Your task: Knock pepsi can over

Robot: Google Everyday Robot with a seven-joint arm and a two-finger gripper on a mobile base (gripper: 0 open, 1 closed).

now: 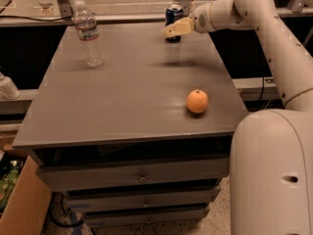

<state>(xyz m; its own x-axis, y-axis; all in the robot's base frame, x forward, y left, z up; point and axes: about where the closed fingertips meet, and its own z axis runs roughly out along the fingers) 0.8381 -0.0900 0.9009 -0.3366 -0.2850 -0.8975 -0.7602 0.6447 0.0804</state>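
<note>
noted pepsi can [173, 13] standing upright at far edge of grey table [122, 97], right of centre, close to the back rail. dark blue body, silver top rim in plain sight.

found gripper [168, 31] right at the can, reaching in from the right on the white arm [274, 38]. pale yellowish tip, pointed left and a little downward. crossed in front of the can's lower half, hiding that part. touching the can or just short of it: could not tell. gripper state, open or closed: could not tell either.

logged clear plastic water bottle [88, 33] upright at far left of the tabletop, white cap on, well apart from can and gripper. taller than the can.

logged orange [197, 101] resting alone on the near right part of the tabletop, near the right edge, well apart from the can and the bottle.

saw faint dark shadow on the tabletop below the gripper, nearer the camera than the can.

recorded drawers [142, 177] stacked under the tabletop, all shut, small knob at the middle of the top one.

recorded cardboard box [24, 204] on the floor at lower left, beside the drawers.

noted robot's large white body [274, 175] filling the lower right corner, just beside the table's near right corner.
</note>
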